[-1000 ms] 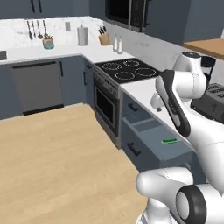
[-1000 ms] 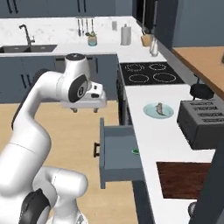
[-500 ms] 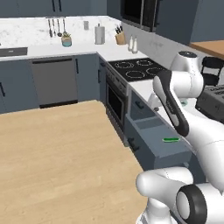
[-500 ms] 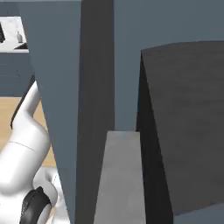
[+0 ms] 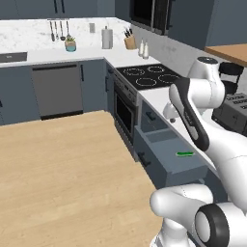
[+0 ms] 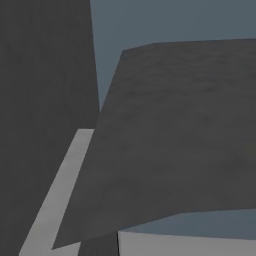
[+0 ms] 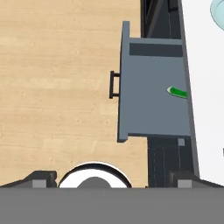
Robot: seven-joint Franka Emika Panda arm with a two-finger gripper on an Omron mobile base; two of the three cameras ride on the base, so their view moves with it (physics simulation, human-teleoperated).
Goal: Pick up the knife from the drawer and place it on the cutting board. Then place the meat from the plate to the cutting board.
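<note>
The drawer (image 5: 171, 157) stands pulled out from the cabinet run below the white counter (image 5: 159, 99), just past the stove (image 5: 149, 76) in the left base view. Its flat slate front carries a dark bar handle (image 7: 114, 85), seen clearly in the hand view. The knife (image 5: 185, 154) lies inside the drawer on its floor, toward the counter side; in the hand view only the green handle (image 7: 178, 92) shows, the rest passing under the counter edge. The blade cannot be made out in either view.

The arm rises from the lower right of the left base view and bends over the floor in front of the drawer. The tool (image 5: 170, 114) hangs above the floor by the drawer's front, well apart from the knife and holding nothing visible. In the hand view the two fingertips (image 7: 41, 179) sit at the far left and far right of the bottom edge, so the tool stands spread wide apart.

A curved pale blue-green rim, the plate (image 7: 217, 11), shows at the top right corner of the hand view on the counter. A dark toaster (image 5: 234, 113) stands on the counter beyond the arm. The wood floor (image 5: 62, 169) lies in front of the cabinets. The right base view presents flat dark grey surfaces at close range; what they are cannot be told.
</note>
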